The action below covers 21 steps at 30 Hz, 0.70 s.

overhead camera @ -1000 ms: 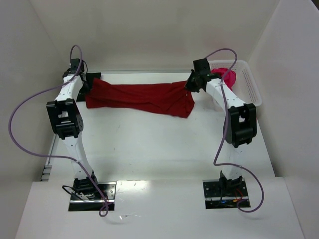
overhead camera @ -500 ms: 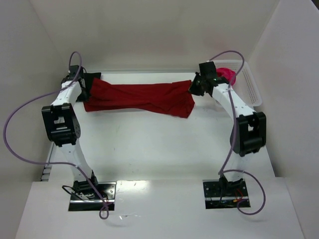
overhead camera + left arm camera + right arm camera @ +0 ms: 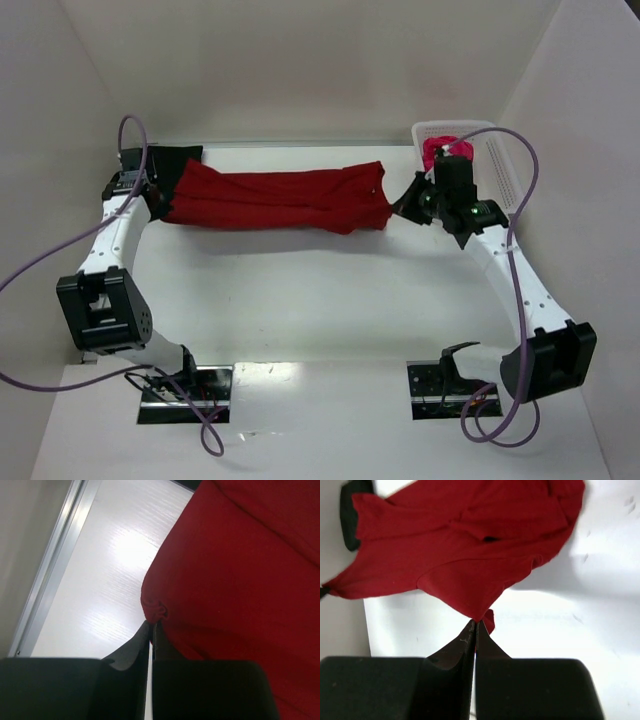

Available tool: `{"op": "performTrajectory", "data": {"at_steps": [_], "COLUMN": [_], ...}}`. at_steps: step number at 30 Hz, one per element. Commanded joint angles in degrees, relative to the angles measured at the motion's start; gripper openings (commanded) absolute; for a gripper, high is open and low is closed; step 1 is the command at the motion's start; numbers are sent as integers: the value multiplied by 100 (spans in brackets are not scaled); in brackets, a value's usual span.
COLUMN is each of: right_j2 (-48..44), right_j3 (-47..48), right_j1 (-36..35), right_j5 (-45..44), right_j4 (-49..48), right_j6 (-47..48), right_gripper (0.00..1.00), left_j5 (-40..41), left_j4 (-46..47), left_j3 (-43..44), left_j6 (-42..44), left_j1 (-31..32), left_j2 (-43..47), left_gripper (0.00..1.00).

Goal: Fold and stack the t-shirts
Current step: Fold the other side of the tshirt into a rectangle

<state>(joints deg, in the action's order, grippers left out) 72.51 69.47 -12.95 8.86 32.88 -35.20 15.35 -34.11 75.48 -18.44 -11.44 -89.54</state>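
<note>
We see the red t-shirt (image 3: 280,200) pulled long across the far side of the table (image 3: 300,300). Left gripper (image 3: 160,197) pinches its left end tight & right gripper (image 3: 395,207) pinches its right end. Pink t-shirt (image 3: 437,150) sits in the basket (image 3: 505,175).

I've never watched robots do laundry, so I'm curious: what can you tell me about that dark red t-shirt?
The dark red t-shirt is soft, wrinkled cloth, stretched into a long band across the far part of the table. The left gripper pinches one end and the right gripper a corner of the other, both shut on it. It casts a shadow below; whether it touches the table is unclear.
</note>
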Motion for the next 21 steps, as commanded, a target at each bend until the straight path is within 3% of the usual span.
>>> {"op": "performTrajectory", "data": {"at_steps": [1, 12, 21], "right_j2": [-290, -1159, -1336], "right_j3": [-434, -1005, -997], "right_j1": [-6, -67, -67], "right_j5": [300, 230, 168], "right_j4": [235, 851, 1221], "right_j6": [-66, -171, -171], "right_gripper": [0, 0, 0], "left_j5": [143, 91, 214], "left_j4": [-78, -377, -562], "left_j3": [-182, -508, -675], "left_j6": [-160, -327, -503], "left_j1": [-34, -34, 19], "left_j2": [419, 1412, 1764], "left_gripper": [0, 0, 0]}}
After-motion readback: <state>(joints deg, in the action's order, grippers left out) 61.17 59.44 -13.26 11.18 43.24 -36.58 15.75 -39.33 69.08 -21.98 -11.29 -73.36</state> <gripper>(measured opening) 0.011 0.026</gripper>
